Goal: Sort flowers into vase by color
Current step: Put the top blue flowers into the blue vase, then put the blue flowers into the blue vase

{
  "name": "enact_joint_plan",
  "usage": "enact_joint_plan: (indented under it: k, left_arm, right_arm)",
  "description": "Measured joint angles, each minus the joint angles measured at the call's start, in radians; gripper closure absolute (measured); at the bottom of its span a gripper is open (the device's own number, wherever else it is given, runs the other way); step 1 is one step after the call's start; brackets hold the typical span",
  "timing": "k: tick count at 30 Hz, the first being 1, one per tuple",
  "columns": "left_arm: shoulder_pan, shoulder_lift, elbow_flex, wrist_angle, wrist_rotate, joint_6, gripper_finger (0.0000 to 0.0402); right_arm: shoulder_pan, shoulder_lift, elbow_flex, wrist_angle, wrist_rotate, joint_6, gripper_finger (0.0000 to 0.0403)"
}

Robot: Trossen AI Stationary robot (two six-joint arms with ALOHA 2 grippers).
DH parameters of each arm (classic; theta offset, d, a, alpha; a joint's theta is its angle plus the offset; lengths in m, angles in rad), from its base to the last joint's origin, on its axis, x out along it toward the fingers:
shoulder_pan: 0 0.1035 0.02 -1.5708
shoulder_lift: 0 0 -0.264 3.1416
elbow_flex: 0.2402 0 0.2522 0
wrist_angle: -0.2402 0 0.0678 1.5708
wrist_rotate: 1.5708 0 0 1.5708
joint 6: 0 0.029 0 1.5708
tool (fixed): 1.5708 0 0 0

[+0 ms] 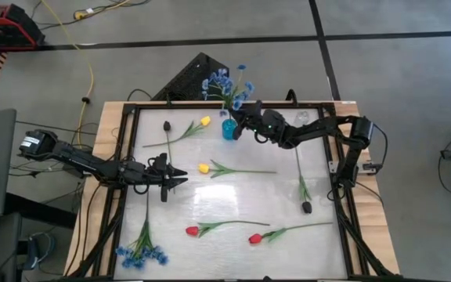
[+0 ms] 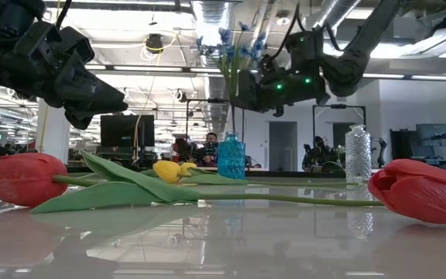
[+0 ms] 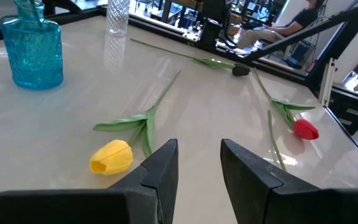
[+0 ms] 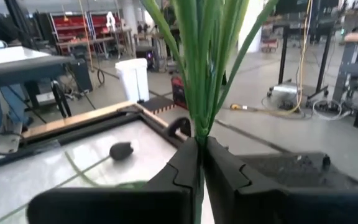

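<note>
My right gripper (image 1: 245,119) is shut on a blue many-blossom spray (image 1: 225,82) right above the blue glass vase (image 1: 229,129), at the table's far edge. My left gripper (image 3: 197,165) is open and hovers over the table's left part, just short of a yellow tulip (image 3: 110,157) that lies flat. Also lying on the table are a second yellow tulip (image 1: 204,121), two red tulips (image 1: 192,231) (image 1: 254,239), two dark buds (image 1: 167,125) (image 1: 307,207) and another blue spray (image 1: 139,254). My right gripper pinches the blue spray's bundled green stems (image 4: 199,127) between its two fingers, below the blossoms. The fingers lie across the stems. The spray stands upright over the blue vase (image 2: 231,155), blossoms on top. Whether its lower ends are inside the vase's mouth, I cannot tell.
A clear glass vase (image 2: 357,153) stands right of the blue one near the far edge. A black frame (image 1: 124,141) runs round the glossy white table top. The middle of the table between the tulips is bare.
</note>
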Motion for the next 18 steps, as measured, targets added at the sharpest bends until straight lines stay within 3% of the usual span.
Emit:
enact_joint_plan:
  k: [9,18]
  left_arm:
    - [0.0,0.0,0.0,0.0,0.0,-0.015,0.0292]
    - [0.0,0.0,0.0,-0.01,0.001,-0.038,0.0292]
  right_arm:
    - [0.0,-0.013,0.0,-0.128,-0.018,0.026,0.0289]
    - [0.001,-0.192,0.074,-0.71,-0.093,0.027,0.0175]
